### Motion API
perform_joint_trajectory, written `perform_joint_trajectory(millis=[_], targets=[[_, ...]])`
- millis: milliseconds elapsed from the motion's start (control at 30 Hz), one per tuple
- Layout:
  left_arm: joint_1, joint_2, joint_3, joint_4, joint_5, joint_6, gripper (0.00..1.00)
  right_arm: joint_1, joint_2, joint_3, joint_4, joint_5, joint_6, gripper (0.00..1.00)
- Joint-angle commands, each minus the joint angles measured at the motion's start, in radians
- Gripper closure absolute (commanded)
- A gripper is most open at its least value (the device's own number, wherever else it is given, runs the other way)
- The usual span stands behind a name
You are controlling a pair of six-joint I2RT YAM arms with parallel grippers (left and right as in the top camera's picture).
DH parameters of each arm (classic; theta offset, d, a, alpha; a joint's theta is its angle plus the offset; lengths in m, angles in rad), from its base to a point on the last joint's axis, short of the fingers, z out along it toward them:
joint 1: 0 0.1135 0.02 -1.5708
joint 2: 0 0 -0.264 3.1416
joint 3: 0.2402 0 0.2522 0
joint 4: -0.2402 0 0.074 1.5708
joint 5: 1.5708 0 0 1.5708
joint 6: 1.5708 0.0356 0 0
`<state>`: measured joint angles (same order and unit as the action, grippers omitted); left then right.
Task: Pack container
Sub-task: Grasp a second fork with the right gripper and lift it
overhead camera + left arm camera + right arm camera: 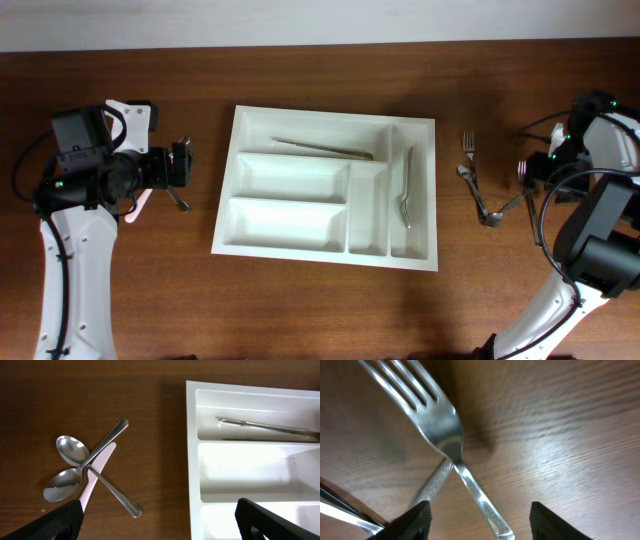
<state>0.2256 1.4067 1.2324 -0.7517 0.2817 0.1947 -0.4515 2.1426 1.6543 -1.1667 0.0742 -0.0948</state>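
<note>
Container: the large white rectangular plastic cutlery tray (227, 190) lies flat mid-counter, with three long compartments on its left part and two vertical ones on its right.
Contents: a slim metal utensil (322, 148) lies in the far long compartment and a second metal utensil (405, 190) in the rightmost vertical one. The other three compartments show bare white floors.
Support: the brown wooden counter (320, 310).
Open room, left: a strip of bare wood separates the tray's left rim from the left tool (185, 165).
Open room, right: a narrower strip lies between the right rim and the loose metal cutlery (485, 200).
Open room, front: a broad band of bare wood runs along the near rim.
Left cutlery: two crossed metal spoons (87, 465) lie on a pale plastic knife (86, 494), near the tray's left rim but apart from it.
Left arm: it rises from the near-left edge and bends inward, its tool facing the tray's left rim with the jaws spread wide, gripping nothing.
Right arm: it rises from the near-right edge and folds, so that the right tool (528, 175) sits low over the counter.
Right tool: the jaws stand apart. A shiny metal fork (440, 425) crosses another metal handle (432, 485), and the fork's stem runs into the gap between the jaws, touching neither pad.
</note>
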Motion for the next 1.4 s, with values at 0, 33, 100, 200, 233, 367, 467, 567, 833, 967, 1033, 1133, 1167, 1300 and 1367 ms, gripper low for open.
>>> perform_joint_trajectory(millis=[0, 33, 100, 200, 233, 367, 467, 567, 833, 967, 1033, 1133, 1167, 1300, 1367], targets=[[0.003, 0.003, 0.016, 0.002, 0.018, 0.016, 0.01, -0.015, 0.011, -0.056, 0.003, 0.032, -0.036, 0.38], [0.003, 0.003, 0.016, 0.002, 0.018, 0.016, 0.01, -0.02, 0.011, -0.072, 0.023, 0.029, -0.036, 0.38], [0.003, 0.003, 0.016, 0.002, 0.018, 0.016, 0.01, -0.023, 0.011, -0.095, 0.051, 0.023, -0.036, 0.39], [0.003, 0.003, 0.016, 0.002, 0.018, 0.016, 0.01, -0.023, 0.011, -0.122, 0.084, 0.023, -0.056, 0.42], [0.003, 0.003, 0.016, 0.002, 0.018, 0.016, 0.01, -0.023, 0.011, -0.127, 0.093, 0.023, -0.059, 0.45], [0.003, 0.003, 0.016, 0.002, 0.018, 0.016, 0.01, -0.023, 0.011, -0.129, 0.134, 0.018, -0.059, 0.48], [0.003, 0.003, 0.016, 0.002, 0.018, 0.016, 0.01, -0.023, 0.011, -0.129, 0.159, 0.0, -0.059, 0.51], [0.003, 0.003, 0.016, 0.002, 0.018, 0.016, 0.01, -0.021, 0.011, -0.129, 0.173, -0.027, -0.059, 0.55], [0.003, 0.003, 0.016, 0.002, 0.018, 0.016, 0.01, -0.018, 0.011, -0.138, 0.185, -0.045, -0.066, 0.71], [0.003, 0.003, 0.016, 0.002, 0.018, 0.016, 0.01, -0.018, 0.011, -0.161, 0.197, -0.045, -0.066, 0.83], [0.003, 0.003, 0.016, 0.002, 0.018, 0.016, 0.01, -0.018, 0.011, -0.174, 0.202, -0.045, -0.061, 0.85], [0.003, 0.003, 0.016, 0.002, 0.018, 0.016, 0.01, -0.022, 0.011, -0.175, 0.195, -0.045, -0.046, 0.96], [0.003, 0.003, 0.016, 0.002, 0.018, 0.016, 0.01, -0.022, 0.011, -0.172, 0.19, -0.044, -0.042, 0.96], [0.003, 0.003, 0.016, 0.002, 0.018, 0.016, 0.01, -0.023, 0.006, -0.127, 0.138, -0.044, -0.028, 0.96], [0.003, 0.003, 0.016, 0.002, 0.018, 0.016, 0.01, -0.021, -0.008, -0.09, 0.101, -0.045, -0.027, 0.96]])
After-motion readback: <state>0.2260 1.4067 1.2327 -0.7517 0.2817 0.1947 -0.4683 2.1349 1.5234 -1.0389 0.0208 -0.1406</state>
